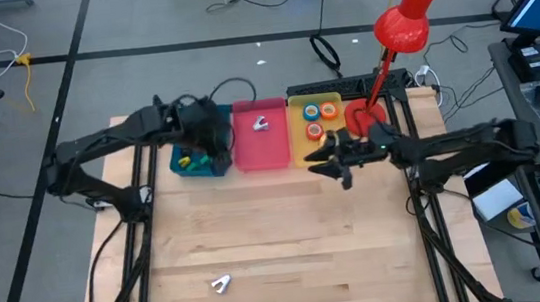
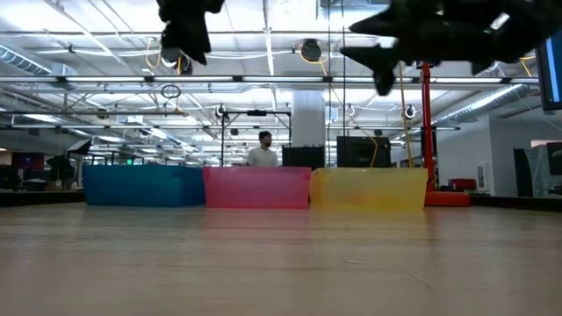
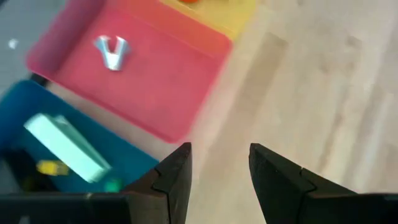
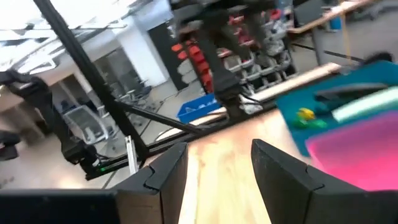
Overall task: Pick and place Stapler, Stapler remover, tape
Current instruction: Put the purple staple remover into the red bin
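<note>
Three bins stand in a row at the table's far side. The blue bin (image 1: pixel 191 161) holds a pale green stapler (image 3: pixel 62 146) and small yellow and green pieces. In the pink bin (image 1: pixel 261 142) lies a silver staple remover (image 3: pixel 112 51). The yellow bin (image 1: pixel 301 138) holds rolls of tape (image 1: pixel 313 113). A second silver staple remover (image 1: pixel 222 284) lies on the bare table near the front edge. My left gripper (image 3: pixel 221 158) hangs open and empty above the blue bin's near right corner. My right gripper (image 4: pixel 217 155) stands open and empty, level, in front of the yellow bin (image 1: pixel 320 164).
A red desk lamp (image 1: pixel 405 16) stands with its base (image 1: pixel 365 116) beside the yellow bin, close behind my right arm. Dark frame rails (image 1: pixel 143 235) run along both sides of the table. The wooden top (image 1: pixel 289 239) spreads out in front of the bins.
</note>
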